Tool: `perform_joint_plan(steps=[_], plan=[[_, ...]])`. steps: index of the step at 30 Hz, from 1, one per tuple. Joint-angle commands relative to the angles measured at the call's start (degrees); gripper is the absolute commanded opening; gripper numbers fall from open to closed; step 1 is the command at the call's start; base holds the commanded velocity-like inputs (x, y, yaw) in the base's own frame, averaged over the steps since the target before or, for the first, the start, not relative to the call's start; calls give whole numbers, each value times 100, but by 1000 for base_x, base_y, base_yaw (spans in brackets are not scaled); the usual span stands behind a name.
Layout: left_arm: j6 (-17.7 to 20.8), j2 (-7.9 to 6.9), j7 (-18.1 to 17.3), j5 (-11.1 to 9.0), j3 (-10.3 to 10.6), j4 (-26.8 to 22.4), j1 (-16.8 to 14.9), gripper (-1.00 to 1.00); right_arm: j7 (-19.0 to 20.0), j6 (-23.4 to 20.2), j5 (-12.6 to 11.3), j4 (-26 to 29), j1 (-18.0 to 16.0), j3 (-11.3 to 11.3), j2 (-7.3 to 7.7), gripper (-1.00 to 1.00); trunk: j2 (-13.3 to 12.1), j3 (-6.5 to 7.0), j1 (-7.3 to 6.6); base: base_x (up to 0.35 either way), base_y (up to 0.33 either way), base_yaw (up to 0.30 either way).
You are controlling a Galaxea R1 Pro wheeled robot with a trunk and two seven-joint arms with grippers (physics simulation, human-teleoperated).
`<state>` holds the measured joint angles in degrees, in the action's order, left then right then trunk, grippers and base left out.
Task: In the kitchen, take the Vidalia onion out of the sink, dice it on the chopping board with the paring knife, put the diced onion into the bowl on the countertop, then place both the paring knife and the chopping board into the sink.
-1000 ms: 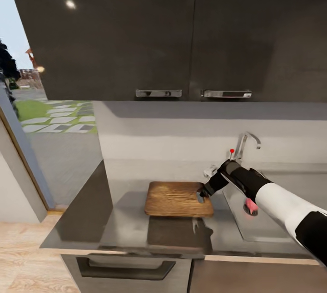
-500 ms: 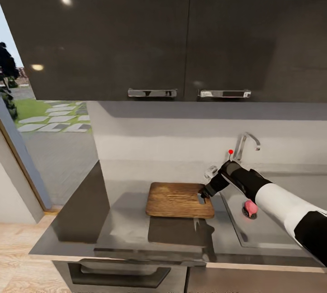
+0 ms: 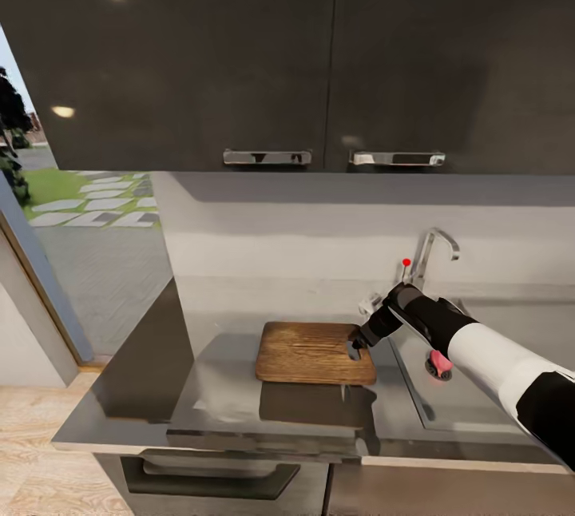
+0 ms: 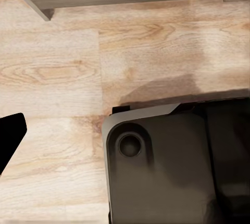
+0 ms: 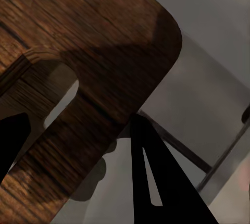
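Observation:
The dark brown chopping board [image 3: 311, 352] is held up above the grey countertop [image 3: 228, 388], its slot handle toward the sink [image 3: 487, 408]. My right gripper [image 3: 358, 341] is at that slot end. In the right wrist view one finger [image 5: 11, 140] sits at the slot and the other finger [image 5: 156, 182] stands just past the end of the board [image 5: 99, 41], so they grip the end strip between them. A small pink object [image 3: 438, 363] lies by the sink's drain; I cannot tell what it is. The bowl is out of view, and I cannot make out the onion or the paring knife. One dark left finger [image 4: 9, 141] hangs over the wood floor.
A chrome tap [image 3: 432, 251] with a red knob [image 3: 406, 263] stands behind the sink. Glossy dark wall cabinets [image 3: 319, 61] hang over the counter. An open doorway [image 3: 64, 204] lies to the left. The left wrist view shows my dark base [image 4: 172, 166].
The whole head view has shifted slightly, so the camera moved. My right gripper stays at the board's slot end and the board has moved along with it.

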<state>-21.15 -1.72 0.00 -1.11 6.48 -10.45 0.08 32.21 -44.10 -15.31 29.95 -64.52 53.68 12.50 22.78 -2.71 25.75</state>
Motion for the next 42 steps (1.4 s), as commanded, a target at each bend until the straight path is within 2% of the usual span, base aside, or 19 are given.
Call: perform_joint_plan(steps=[1, 14, 32, 42], plan=[[-9, -3, 0, -12, 29, -9, 1, 100, -13, -29, -60, 11, -9, 33, 7, -100, 13, -21, 3, -10, 0, 0], [-6, -3, 0, -12, 29, -9, 1, 100, -22, 174, -60, 11, -8, 37, 7, -100, 13, -57, 3, -1, 0, 0], [-9, -3, 0, -12, 29, -9, 1, 100, -22, 232, -68, 9, 0, 29, 7, -100, 13, -61, 3, 0, 0, 0], [-6, -3, 0, -12, 29, -9, 1, 100, -22, 235, -69, 2, 2, 28, 12, -100, 13, -134, 3, 0, 0, 0]])
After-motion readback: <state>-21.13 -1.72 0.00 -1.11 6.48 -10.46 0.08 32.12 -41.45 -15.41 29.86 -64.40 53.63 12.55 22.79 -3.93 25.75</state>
